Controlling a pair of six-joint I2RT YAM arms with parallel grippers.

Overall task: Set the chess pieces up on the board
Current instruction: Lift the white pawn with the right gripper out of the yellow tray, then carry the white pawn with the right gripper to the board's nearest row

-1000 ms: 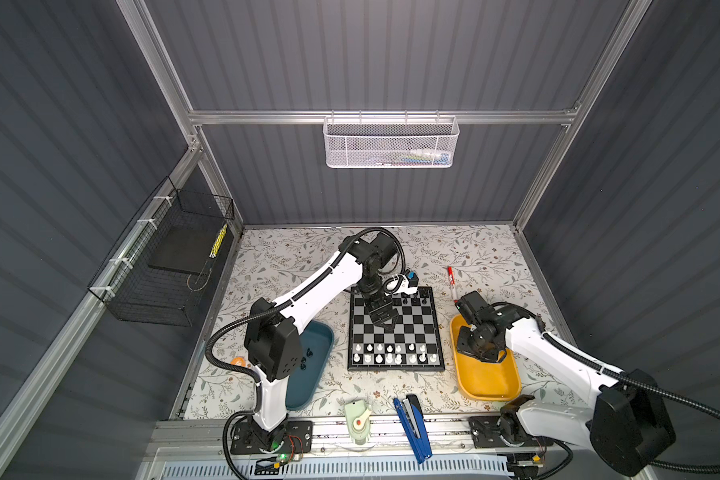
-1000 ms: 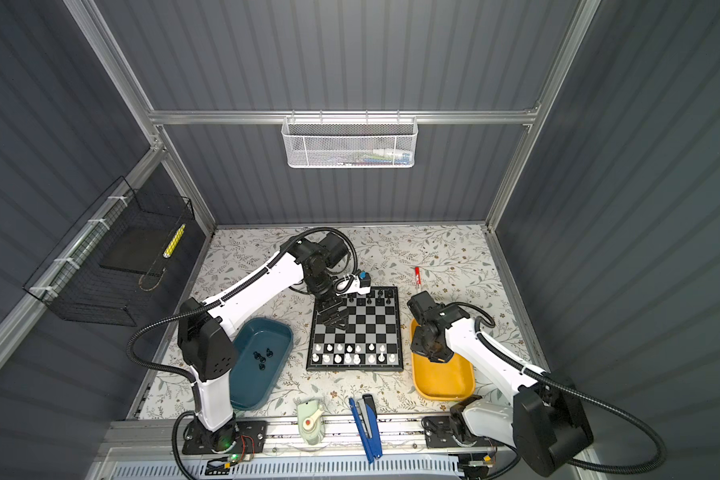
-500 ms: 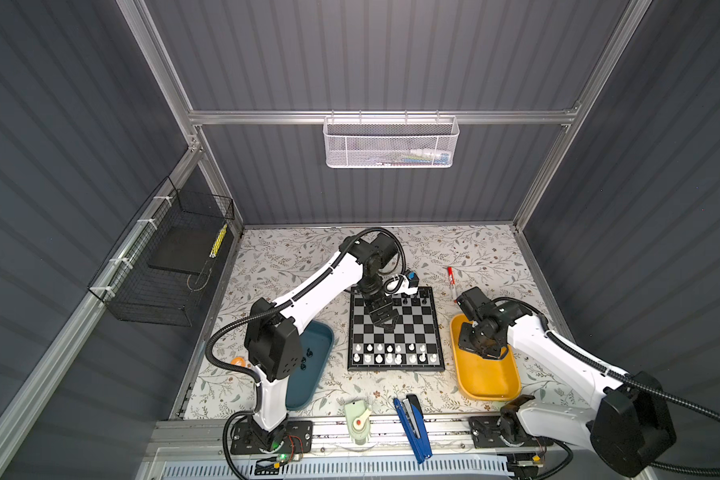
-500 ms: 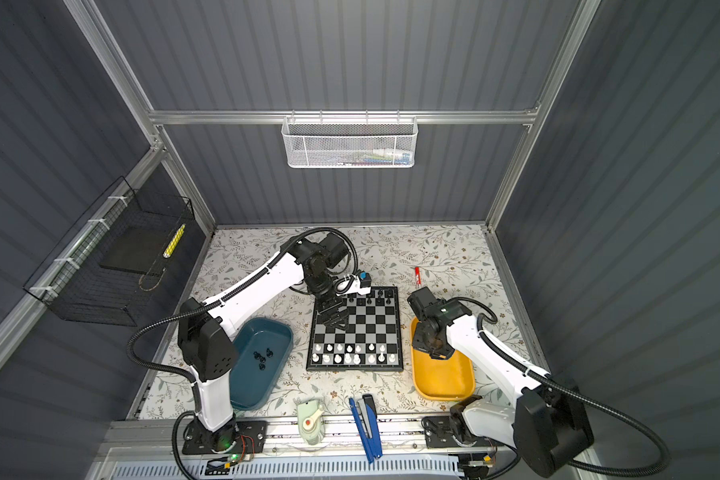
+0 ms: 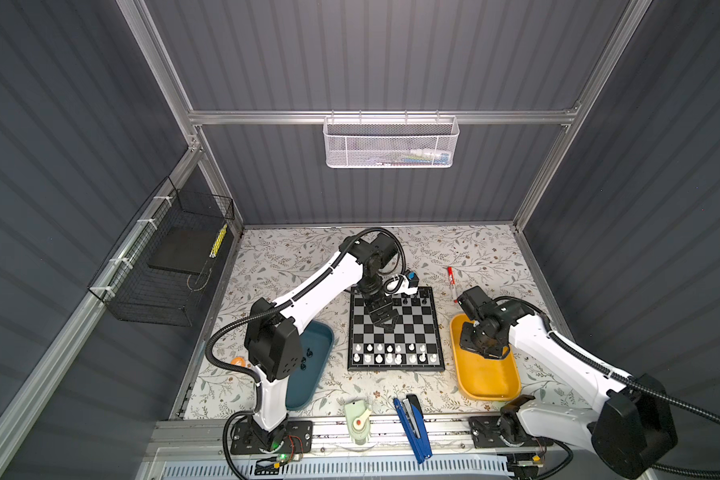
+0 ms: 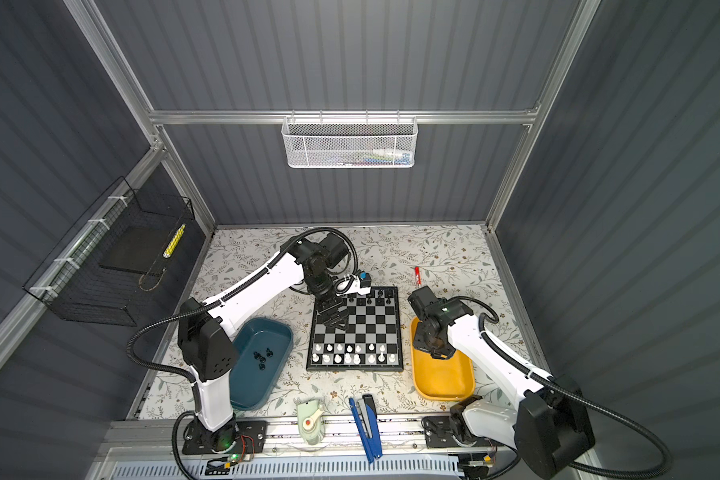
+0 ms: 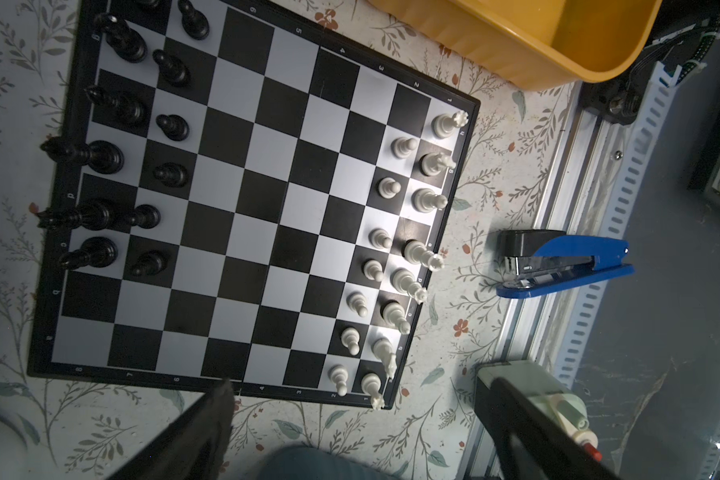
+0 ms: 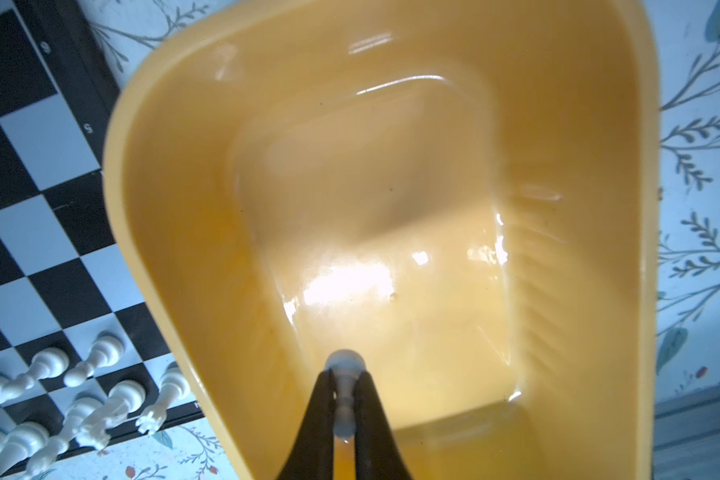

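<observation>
The right gripper [image 8: 344, 376] held a white pawn [image 8: 345, 360] above the yellow tray [image 8: 578, 249], while the left gripper [image 5: 385, 318] hung spread wide over the board [image 5: 416, 332].

In both top views the board lay mid-table, with the yellow tray just beside it at 3 o'clock. A teal tray [image 5: 308, 390] sat at 9 o'clock with a few loose black pieces [image 6: 262, 357] in it. Two rows of white pieces [image 5: 393, 353] lined the board's 6 o'clock edge, with one gap in the pawn row. The standing black pieces [image 7: 113, 153] partly filled the 12 o'clock edge. The right fingers pinched the pawn, one rounded end poking past the tips. The left fingers held nothing. A blue stapler [image 5: 412, 424] lay at 6 o'clock from the board.
</observation>
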